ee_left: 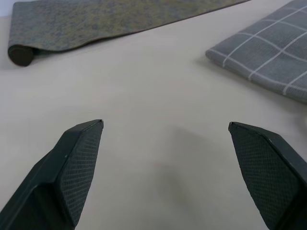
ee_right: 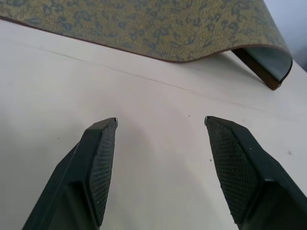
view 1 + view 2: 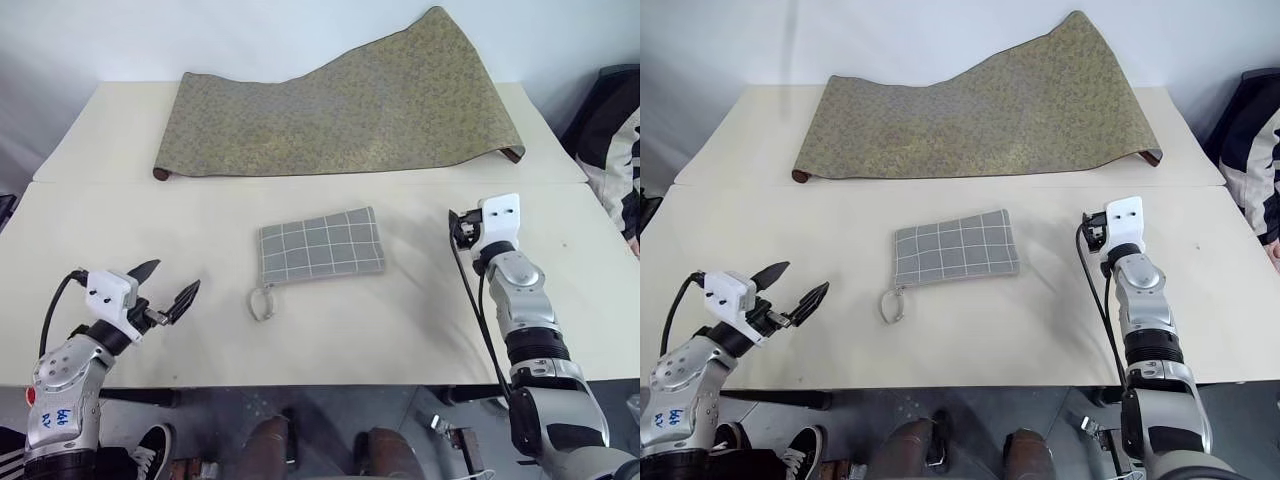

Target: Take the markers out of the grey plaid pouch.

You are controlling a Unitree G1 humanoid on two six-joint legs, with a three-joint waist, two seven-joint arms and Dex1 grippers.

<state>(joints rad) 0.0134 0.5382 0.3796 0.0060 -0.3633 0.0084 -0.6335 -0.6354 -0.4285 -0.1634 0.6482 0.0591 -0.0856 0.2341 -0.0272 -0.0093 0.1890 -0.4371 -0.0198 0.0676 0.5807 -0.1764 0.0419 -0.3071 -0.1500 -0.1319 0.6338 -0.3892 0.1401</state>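
Note:
The grey plaid pouch [image 3: 320,246] lies flat and closed in the middle of the cream table [image 3: 400,320]. Its small loop strap [image 3: 262,303] trails toward the front edge. The markers are hidden. My left gripper [image 3: 177,274] hovers open near the front left of the table, well left of the pouch. In the left wrist view its fingers [image 1: 76,163] are spread wide, with a corner of the pouch [image 1: 268,52] beyond them. My right gripper [image 2: 160,120] stands open over bare table to the right of the pouch. Nothing is between its fingers [image 2: 98,163].
A large olive-gold patterned cloth [image 3: 340,110] lies across the back of the table, its right end curling up against the wall, with a rolled end [image 1: 21,53] at the left. A person in a black-and-white jacket [image 3: 615,140] is at the right edge.

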